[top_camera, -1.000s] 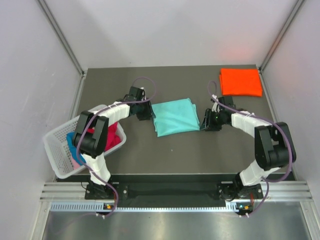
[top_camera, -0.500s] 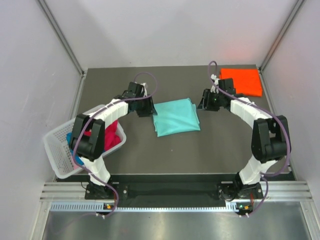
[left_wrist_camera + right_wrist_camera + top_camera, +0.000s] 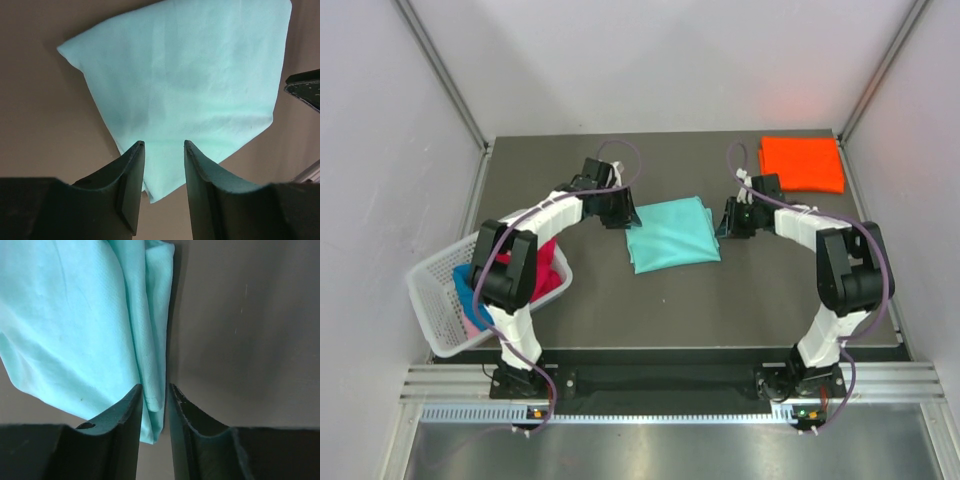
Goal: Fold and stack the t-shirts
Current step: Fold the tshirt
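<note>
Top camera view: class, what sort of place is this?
Probably a robot test cell: bare grey table, plain white walls closing it in, left arm and right arm bolted to a metal rail.

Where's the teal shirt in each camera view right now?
Top: teal shirt just above the picture's centre.
Left wrist: it fills the upper middle, one corner pointing down.
Right wrist: upper left, folded edge running down the middle.
Shared landmark: the dark table.
</note>
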### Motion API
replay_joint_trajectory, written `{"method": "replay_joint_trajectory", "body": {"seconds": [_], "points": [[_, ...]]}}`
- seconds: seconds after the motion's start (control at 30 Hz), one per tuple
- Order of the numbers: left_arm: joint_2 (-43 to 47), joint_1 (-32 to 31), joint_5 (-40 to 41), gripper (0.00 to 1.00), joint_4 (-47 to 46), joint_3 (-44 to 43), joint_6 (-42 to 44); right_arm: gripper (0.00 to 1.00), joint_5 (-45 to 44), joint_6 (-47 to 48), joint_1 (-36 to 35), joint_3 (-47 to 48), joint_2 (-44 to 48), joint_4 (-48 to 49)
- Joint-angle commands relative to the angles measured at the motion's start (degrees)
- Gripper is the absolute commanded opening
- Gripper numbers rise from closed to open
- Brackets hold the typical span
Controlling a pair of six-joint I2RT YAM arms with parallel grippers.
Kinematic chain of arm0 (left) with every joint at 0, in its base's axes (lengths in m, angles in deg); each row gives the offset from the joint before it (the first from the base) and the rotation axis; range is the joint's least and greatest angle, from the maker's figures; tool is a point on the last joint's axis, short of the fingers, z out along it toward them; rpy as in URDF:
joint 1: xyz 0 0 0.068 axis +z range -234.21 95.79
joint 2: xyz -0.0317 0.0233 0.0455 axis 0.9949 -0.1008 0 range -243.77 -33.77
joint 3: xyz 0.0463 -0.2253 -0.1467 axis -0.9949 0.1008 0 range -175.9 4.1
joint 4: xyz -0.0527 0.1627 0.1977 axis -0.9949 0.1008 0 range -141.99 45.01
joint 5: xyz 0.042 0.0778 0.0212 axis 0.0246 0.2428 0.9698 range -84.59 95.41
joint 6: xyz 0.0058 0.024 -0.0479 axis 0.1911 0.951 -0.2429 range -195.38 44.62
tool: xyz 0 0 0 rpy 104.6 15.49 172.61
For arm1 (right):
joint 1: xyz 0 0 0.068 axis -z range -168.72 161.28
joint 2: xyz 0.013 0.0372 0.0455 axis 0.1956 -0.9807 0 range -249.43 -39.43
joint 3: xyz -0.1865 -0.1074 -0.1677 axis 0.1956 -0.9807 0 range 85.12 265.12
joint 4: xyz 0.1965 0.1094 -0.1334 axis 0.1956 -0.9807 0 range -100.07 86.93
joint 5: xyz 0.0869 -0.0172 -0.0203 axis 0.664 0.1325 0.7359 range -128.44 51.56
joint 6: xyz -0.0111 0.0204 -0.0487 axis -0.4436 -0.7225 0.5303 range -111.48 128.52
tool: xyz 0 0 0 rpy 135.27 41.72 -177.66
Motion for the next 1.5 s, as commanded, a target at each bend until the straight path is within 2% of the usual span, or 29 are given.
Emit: {"method": "replay_joint_trajectory", "body": {"seconds": [0.0,0.07,0.1,0.2,0.37,0.47,0.5,0.6,0.67,0.73,0.8,0.93,1.07,1.17,1.47], "points": [[4.2,-1.1,2.0,0.42,-1.0,1.6,-0.2,0.26,2.2,-1.0,-0.4,-2.3,-0.7,6.2],[5.7,-1.9,3.4,0.41,-0.4,2.3,-0.4,0.22,2.3,-2.4,-0.7,-4.4,-0.4,7.5],[6.1,-2.2,4.3,0.41,-0.1,2.4,-0.6,0.14,2.5,-3.1,-0.8,-5.3,-0.1,9.3],[7.6,-4.3,6.9,0.41,1.0,2.4,-0.6,0.02,2.6,-6.6,-2.5,-10.1,2.5,12.3],[10.5,-11.5,12.6,0.39,2.6,1.7,-0.5,0.00,-2.1,-14.6,-7.9,-19.6,10.9,18.8],[11.7,-16.4,17.1,0.35,3.1,1.4,-1.8,0.07,-6.6,-18.4,-12.3,-24.2,17.6,18.7],[11.9,-17.8,18.7,0.33,2.5,1.6,-2.8,0.15,-7.2,-19.2,-13.0,-25.5,19.6,18.5],[12.6,-23.1,25.6,0.29,1.1,2.2,-5.1,0.31,-12.6,-21.3,-12.5,-28.1,27.2,13.3],[12.0,-27.7,31.5,0.28,-0.1,2.3,-5.6,0.33,-16.3,-21.0,-10.9,-28.3,31.3,10.7],[10.5,-33.0,36.6,0.27,-1.1,1.5,-5.7,0.33,-16.2,-20.8,-8.5,-28.4,32.3,9.8],[8.8,-36.0,43.6,0.25,-1.9,0.9,-6.2,0.32,-15.0,-20.7,-4.6,-28.1,31.8,10.2],[3.9,-41.8,48.8,0.23,-6.1,0.0,-6.0,0.27,-10.9,-22.5,-0.3,-27.2,27.8,17.3],[-1.0,-44.6,53.6,0.25,-8.4,-1.4,-4.1,0.24,-6.5,-24.3,2.0,-26.1,20.8,23.4],[-4.4,-45.0,54.8,0.29,-7.3,-3.0,-3.9,0.24,-3.9,-25.0,2.6,-25.5,16.8,28.2],[-7.8,-45.4,55.5,0.30,-12.3,-4.1,0.2,0.24,1.4,-29.4,2.8,-27.3,7.4,42.4]]}}
